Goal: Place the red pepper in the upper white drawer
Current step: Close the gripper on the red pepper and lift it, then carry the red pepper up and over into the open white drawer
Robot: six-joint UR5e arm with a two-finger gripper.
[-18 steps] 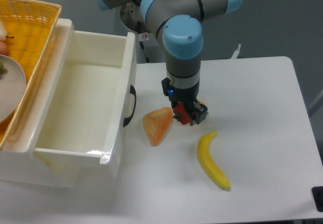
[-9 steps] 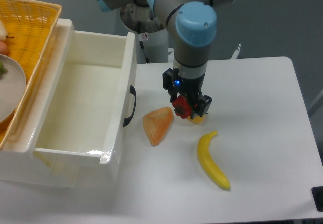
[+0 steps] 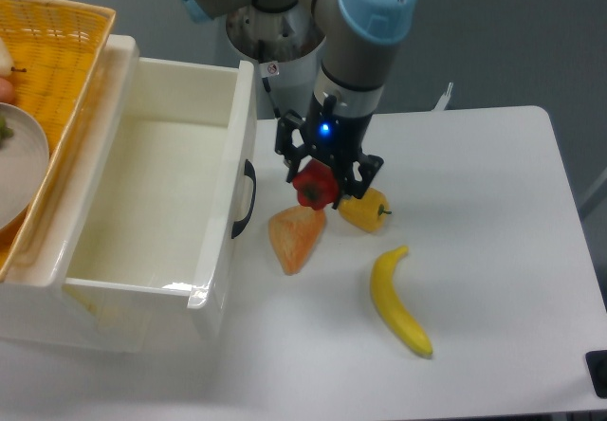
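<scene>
My gripper [image 3: 321,182] is shut on the red pepper [image 3: 316,188] and holds it in the air above the table, just over the orange wedge-shaped piece [image 3: 295,235]. The upper white drawer [image 3: 152,203] stands pulled open at the left, its inside bare, with a curved black handle [image 3: 248,198] on the front panel. The pepper hangs to the right of that front panel, outside the drawer.
A yellow pepper [image 3: 365,210] lies on the table just right of the gripper. A banana [image 3: 398,300] lies nearer the front. A yellow wicker basket [image 3: 43,89] with a plate sits at the far left behind the drawer.
The gripper has lifted the red pepper off the table and moved it up and left towards the drawer. The yellow pepper, hidden before, now shows on the table.
</scene>
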